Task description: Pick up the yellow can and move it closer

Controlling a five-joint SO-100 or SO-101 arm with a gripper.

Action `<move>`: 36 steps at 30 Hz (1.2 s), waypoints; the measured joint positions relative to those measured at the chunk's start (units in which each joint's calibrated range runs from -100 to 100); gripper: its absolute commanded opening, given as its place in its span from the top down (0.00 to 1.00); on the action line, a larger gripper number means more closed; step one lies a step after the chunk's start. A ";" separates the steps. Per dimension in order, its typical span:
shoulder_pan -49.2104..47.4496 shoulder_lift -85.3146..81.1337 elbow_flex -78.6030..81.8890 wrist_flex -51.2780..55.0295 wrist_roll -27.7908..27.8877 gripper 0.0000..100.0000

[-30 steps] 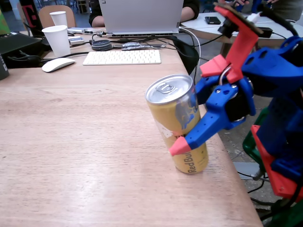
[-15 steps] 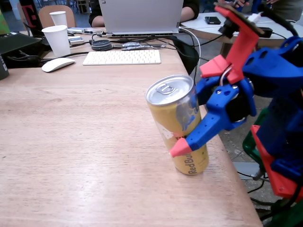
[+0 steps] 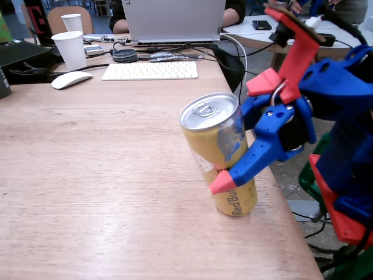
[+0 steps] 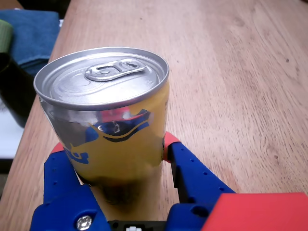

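Pale wooden table fills most of the fixed view, with office clutter at its far end: a white keyboard, a white mouse, two white paper cups, and a silver laptop with a person seated behind it. Near the table's right edge in this view stands the yellow can, tilted slightly, its silver pull-tab top facing up and dark "RedBull" lettering near its base. The blue-and-red gripper reaches in from the right and is closed around the can's middle; one blue finger with a red tip crosses the front of the can, the other finger is hidden behind it.

Seen from the wrist view, the yellow can sits between the two blue fingers, whose red tips press against its sides left and right. The gripper clasps the can low on its body, with wood grain stretching away beyond.
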 measured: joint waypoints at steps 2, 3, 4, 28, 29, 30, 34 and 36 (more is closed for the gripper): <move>0.00 0.00 0.00 0.00 -0.05 0.73; 0.00 0.00 0.00 0.00 -0.10 0.73; 0.00 0.00 0.00 0.00 -0.10 0.73; 0.66 0.00 0.00 0.00 0.00 0.72; 0.66 0.00 0.00 0.00 0.00 0.72; 0.66 0.00 0.00 0.00 0.00 0.72; 0.66 0.00 0.00 0.00 0.00 0.72; 0.66 0.00 0.00 0.00 0.00 0.72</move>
